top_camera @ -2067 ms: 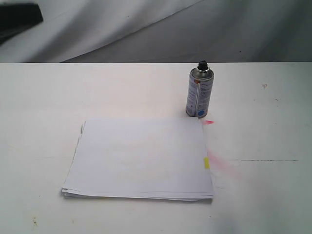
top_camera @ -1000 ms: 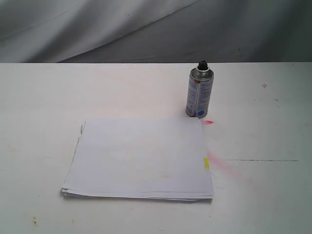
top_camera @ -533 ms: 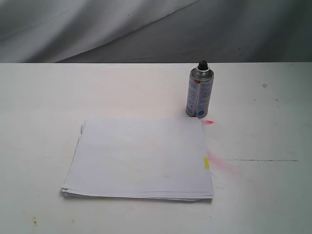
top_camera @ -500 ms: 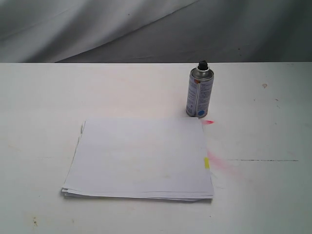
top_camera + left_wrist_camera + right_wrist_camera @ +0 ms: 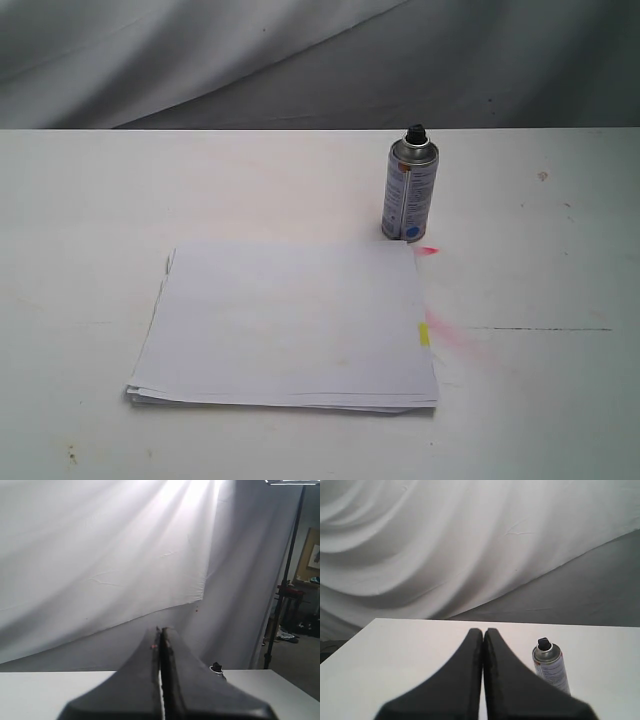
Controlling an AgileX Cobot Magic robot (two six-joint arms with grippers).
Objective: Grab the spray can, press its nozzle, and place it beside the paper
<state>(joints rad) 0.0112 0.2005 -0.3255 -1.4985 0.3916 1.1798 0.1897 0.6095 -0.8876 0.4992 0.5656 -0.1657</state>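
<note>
The spray can [image 5: 409,190] stands upright on the white table, just off the far right corner of the paper [image 5: 285,322], its black nozzle [image 5: 415,133] on top. The paper is a flat stack with a yellow tab [image 5: 424,335] on its right edge. Neither gripper shows in the exterior view. My left gripper [image 5: 161,630] is shut with nothing in it; the nozzle [image 5: 217,667] peeks past its dark finger. My right gripper [image 5: 483,631] is shut and empty too, well back from the spray can [image 5: 551,667] and its nozzle [image 5: 544,643].
Pink spray stains [image 5: 450,334] mark the table by the paper's right edge and near the can's base. A grey cloth backdrop [image 5: 300,60] hangs behind the table's far edge. A light stand [image 5: 282,590] is off the table.
A dark arm part at the upper left of the exterior view two seconds ago has left the view. The can and the paper have not moved.
</note>
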